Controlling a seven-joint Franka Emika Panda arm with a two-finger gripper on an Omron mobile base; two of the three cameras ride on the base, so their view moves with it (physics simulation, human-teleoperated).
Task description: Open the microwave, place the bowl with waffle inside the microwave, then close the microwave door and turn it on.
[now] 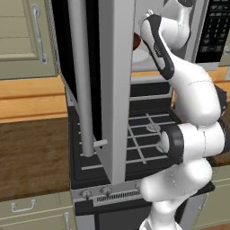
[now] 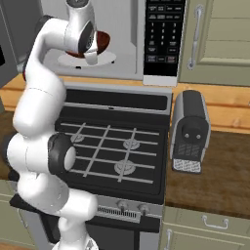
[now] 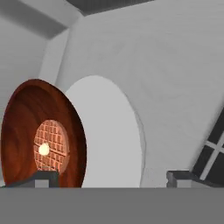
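The glossy reddish-brown round bowl (image 3: 43, 135) with the small grid-patterned orange waffle (image 3: 51, 145) sits on the white turntable (image 3: 113, 135) inside the silver-framed microwave (image 2: 132, 39); placing looks done. The hand (image 3: 113, 177) has its fingers spread, holding nothing. Next, I judge, it must back out and swing shut the black-glass microwave door (image 1: 96, 81), which stands edge-on, its long bar handle (image 1: 81, 76) vertical.

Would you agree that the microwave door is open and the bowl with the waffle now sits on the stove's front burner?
Not quite: the microwave door is open, but the bowl with the waffle sits on the white turntable inside the microwave, not on the stove. The right base view shows it best.
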